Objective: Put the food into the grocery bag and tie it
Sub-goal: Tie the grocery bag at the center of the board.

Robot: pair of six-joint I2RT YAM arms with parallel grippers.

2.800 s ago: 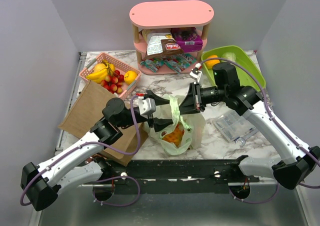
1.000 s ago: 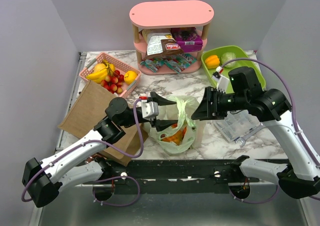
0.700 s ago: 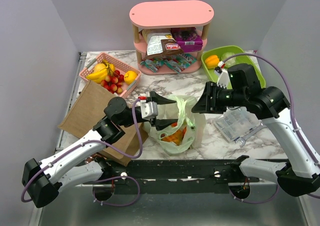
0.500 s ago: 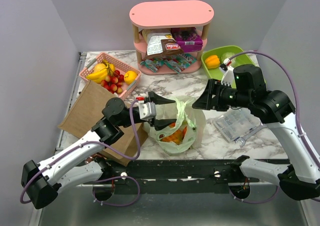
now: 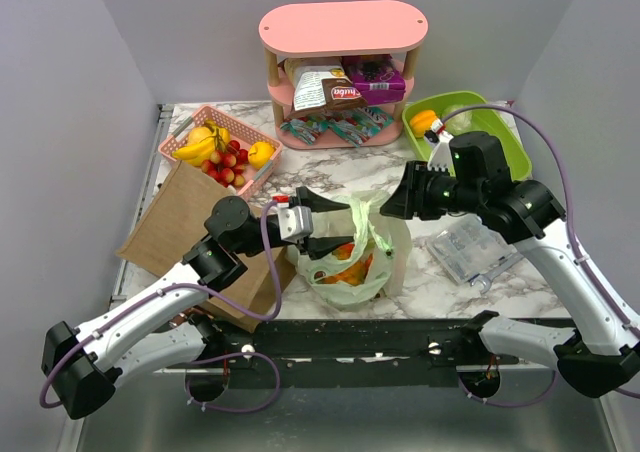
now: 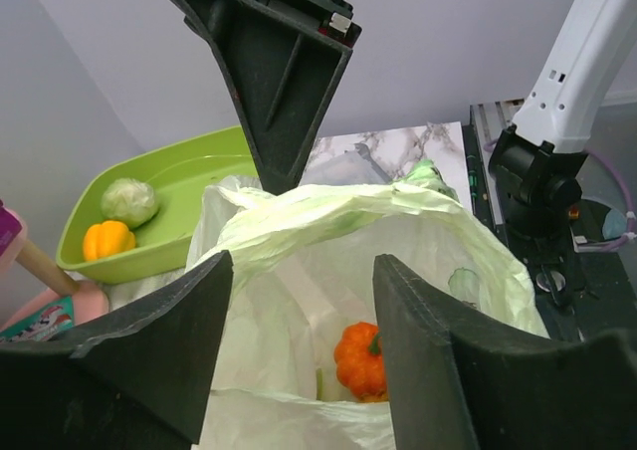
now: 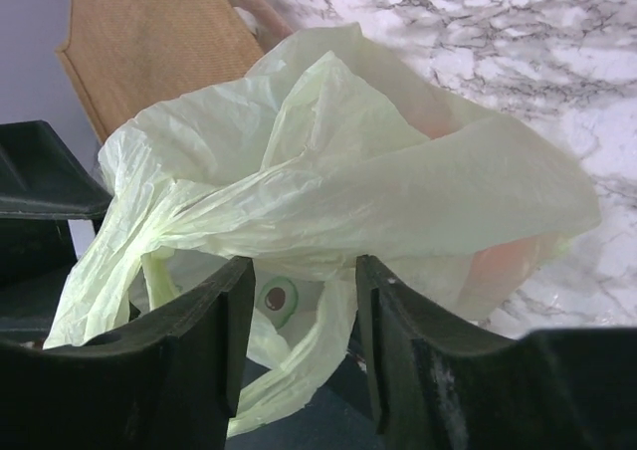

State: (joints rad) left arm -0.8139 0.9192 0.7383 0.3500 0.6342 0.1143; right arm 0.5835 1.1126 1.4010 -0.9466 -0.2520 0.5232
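Observation:
The pale-green grocery bag (image 5: 368, 262) stands open near the table's front, with orange food (image 5: 348, 264) inside; the left wrist view shows a small orange pumpkin (image 6: 360, 358) at its bottom. My left gripper (image 5: 348, 224) is open at the bag's left rim, and the mouth of the bag (image 6: 328, 221) lies between its fingers (image 6: 149, 350). My right gripper (image 5: 388, 207) hangs open at the bag's upper right edge. In its own view the crumpled bag (image 7: 378, 181) and a loop handle (image 7: 299, 355) lie just beyond its fingertips (image 7: 214, 311).
A pink shelf (image 5: 343, 27) at the back holds a snack pack (image 5: 325, 87) and a purple box (image 5: 375, 75). A pink basket (image 5: 205, 117) of fruit sits back left and a green tray (image 5: 480, 112) with a pepper (image 5: 424, 122) back right. A brown paper bag (image 5: 185, 222) lies left and a clear container (image 5: 465, 252) lies right.
My right gripper has let go of the bag and drifted back toward the tray side, its tips still over the bag's right edge. The left arm has hardly moved.

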